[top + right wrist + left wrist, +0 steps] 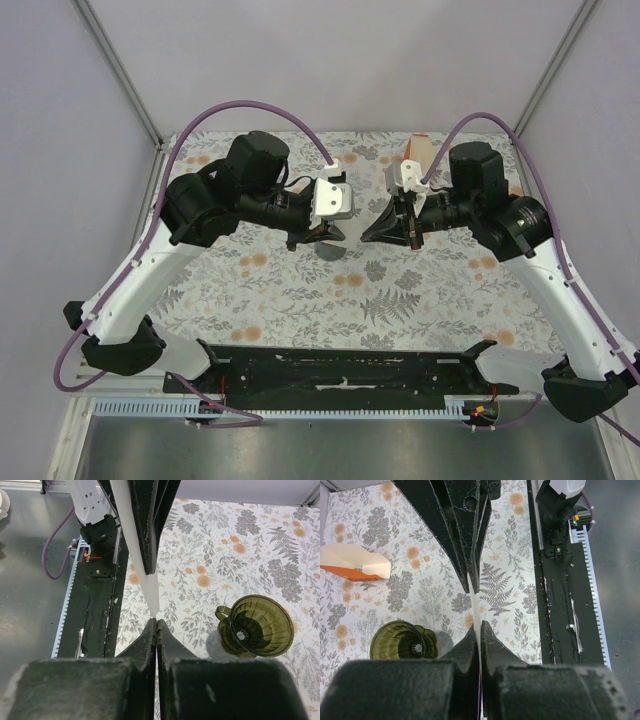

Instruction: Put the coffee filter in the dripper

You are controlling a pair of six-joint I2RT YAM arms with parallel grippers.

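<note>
The coffee filter is a thin white sheet seen edge-on, held above the table between both grippers. My left gripper is shut on one edge of it. My right gripper is shut on its tip, with the white strip running up to the left gripper's fingers. The olive-green dripper stands upright and empty on the floral cloth, below and beside the grippers; it also shows in the right wrist view. In the top view the left gripper and the right gripper meet mid-table.
The white-and-orange filter pack lies at the far right of the cloth, also seen in the top view. The black base rail runs along the near edge. Grey walls enclose the table.
</note>
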